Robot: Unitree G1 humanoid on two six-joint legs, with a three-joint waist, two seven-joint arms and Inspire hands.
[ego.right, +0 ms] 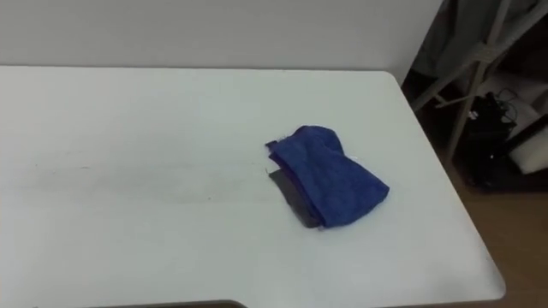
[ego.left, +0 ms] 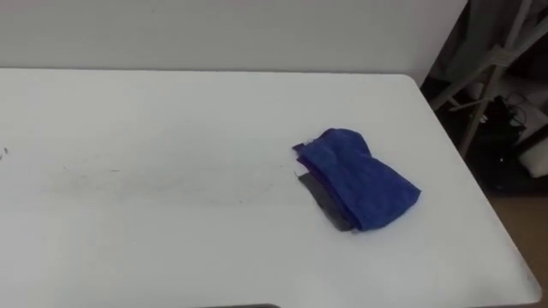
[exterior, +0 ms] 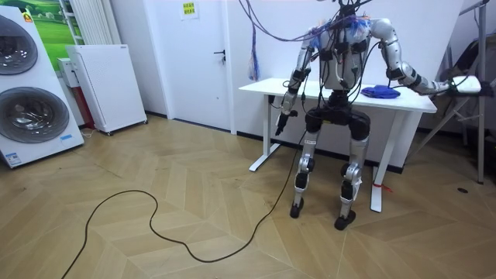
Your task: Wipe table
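A crumpled blue cloth (ego.left: 355,178) lies on the white table (ego.left: 128,111) towards its right end, with nothing touching it. Faint grey streaks (ego.left: 171,181) run across the tabletop to the left of the cloth. In the room view I stand at the table's near side, facing it, with the cloth (exterior: 381,91) in front of my right shoulder. My left hand (exterior: 280,122) hangs at my side below the table's left end. My right hand (exterior: 465,87) is held out sideways past the table's right edge, at about tabletop height, well apart from the cloth.
A grey metal frame (ego.left: 492,60) and dark clutter stand just beyond the table's right edge. In the room view, washing machines (exterior: 27,108) and a white cabinet (exterior: 105,85) stand at the left, with a door (exterior: 201,54) behind.
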